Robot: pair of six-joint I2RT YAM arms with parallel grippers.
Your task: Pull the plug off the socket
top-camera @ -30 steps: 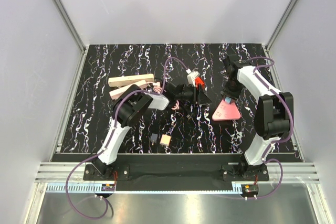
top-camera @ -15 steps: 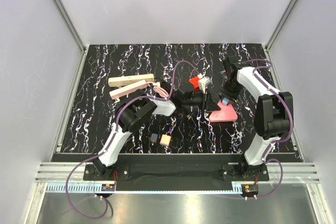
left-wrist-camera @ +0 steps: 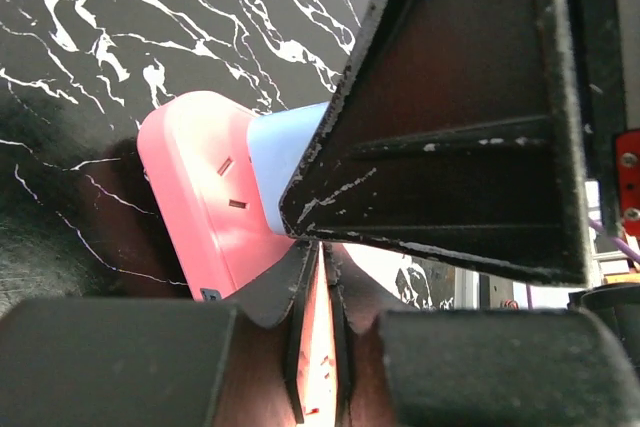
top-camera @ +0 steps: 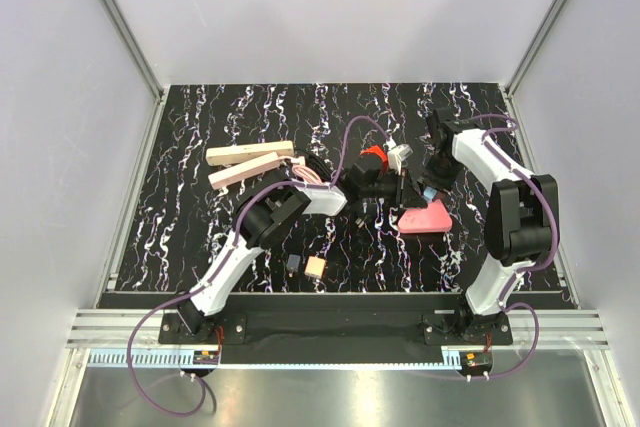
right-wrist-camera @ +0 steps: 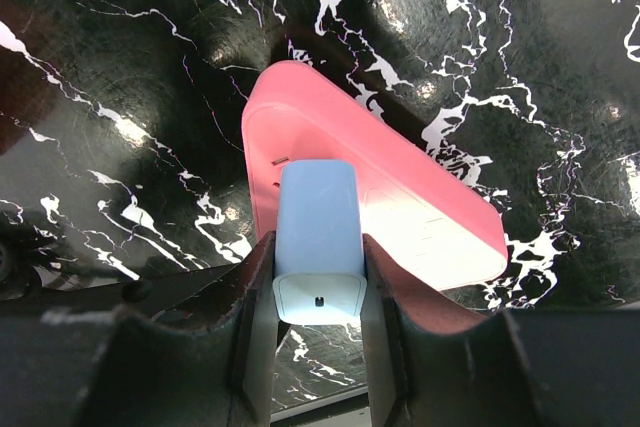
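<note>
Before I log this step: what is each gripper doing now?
Left gripper: closed on nothing, up against the pink socket's edge.
Right gripper: closed on the blue plug.

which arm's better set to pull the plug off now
Right. The right gripper clamps the plug on both sides where it sits in the pink block. The left gripper seems shut and empty against the block's edge, so it suits bracing instead.

Black marbled surface (top-camera: 200,237) with white veins, boxed in by pale walls (top-camera: 90,147). Two long cream-beige bars lie at far left, upper bar (top-camera: 250,153) and lower bar (top-camera: 243,171), side by side and closing in at their right ends. Near the front edge, a small tan cube (top-camera: 315,267) sits just beside a smaller dark grey block (top-camera: 292,262).
</note>
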